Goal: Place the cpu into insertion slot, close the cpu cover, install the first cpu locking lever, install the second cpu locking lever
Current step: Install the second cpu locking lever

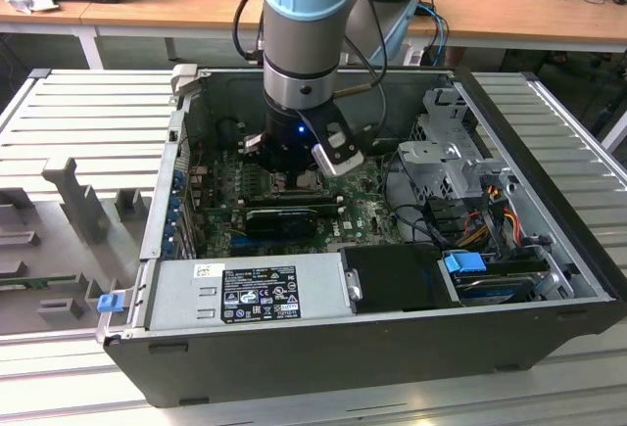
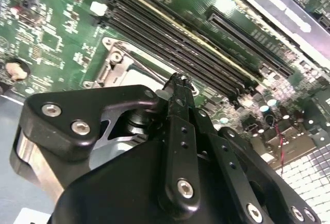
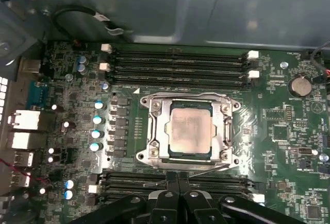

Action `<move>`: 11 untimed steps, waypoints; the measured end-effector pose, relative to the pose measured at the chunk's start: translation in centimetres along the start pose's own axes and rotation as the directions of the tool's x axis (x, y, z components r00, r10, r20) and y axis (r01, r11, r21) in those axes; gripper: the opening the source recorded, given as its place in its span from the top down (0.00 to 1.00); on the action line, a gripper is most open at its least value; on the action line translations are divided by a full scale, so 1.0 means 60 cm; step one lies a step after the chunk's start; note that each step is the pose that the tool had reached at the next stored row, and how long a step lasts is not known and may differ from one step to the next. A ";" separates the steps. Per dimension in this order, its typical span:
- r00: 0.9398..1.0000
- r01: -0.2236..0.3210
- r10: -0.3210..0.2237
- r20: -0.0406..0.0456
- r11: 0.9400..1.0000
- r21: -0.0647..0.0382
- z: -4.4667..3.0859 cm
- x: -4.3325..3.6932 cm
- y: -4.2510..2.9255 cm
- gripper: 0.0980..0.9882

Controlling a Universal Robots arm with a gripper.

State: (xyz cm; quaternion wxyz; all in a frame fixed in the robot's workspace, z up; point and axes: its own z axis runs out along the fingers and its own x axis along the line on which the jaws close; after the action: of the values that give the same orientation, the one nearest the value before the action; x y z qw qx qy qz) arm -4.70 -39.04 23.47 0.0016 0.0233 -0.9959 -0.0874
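Note:
In the first wrist view the cpu (image 3: 190, 131) lies flat in the insertion slot, its pale silver-grey top showing through the window of the cpu cover (image 3: 153, 131). The cover is down over it, and the slot itself is hidden under both. My gripper (image 3: 178, 179) is shut with nothing in it, its fingertips just off one edge of the socket. A thin metal lever rod (image 3: 154, 183) lies aslant right by the fingertips. In the second wrist view the gripper (image 2: 178, 80) ends beside the socket's metal frame (image 2: 116, 59). In the exterior view the gripper (image 1: 294, 179) hangs low over the green board.
Long black memory slots (image 3: 178, 62) flank the socket on two sides. A long black card (image 1: 284, 218) lies in front of the gripper in the exterior view. The power supply (image 1: 245, 289), the drive cage (image 1: 451, 152) and the case walls (image 1: 167, 181) hem in the board.

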 end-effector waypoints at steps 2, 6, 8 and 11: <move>1.000 0.004 -0.004 -0.001 1.000 -0.001 0.005 0.003 -0.001 0.99; 1.000 0.007 -0.007 -0.001 1.000 -0.002 0.017 0.005 -0.003 0.99; 1.000 0.013 -0.013 -0.002 1.000 -0.003 0.027 0.009 -0.004 0.99; 1.000 0.027 -0.027 -0.003 0.999 -0.025 0.033 0.026 -0.005 0.99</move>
State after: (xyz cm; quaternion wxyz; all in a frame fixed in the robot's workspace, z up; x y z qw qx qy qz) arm -6.27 -39.08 21.43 0.0025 0.0370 -0.9943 -0.0997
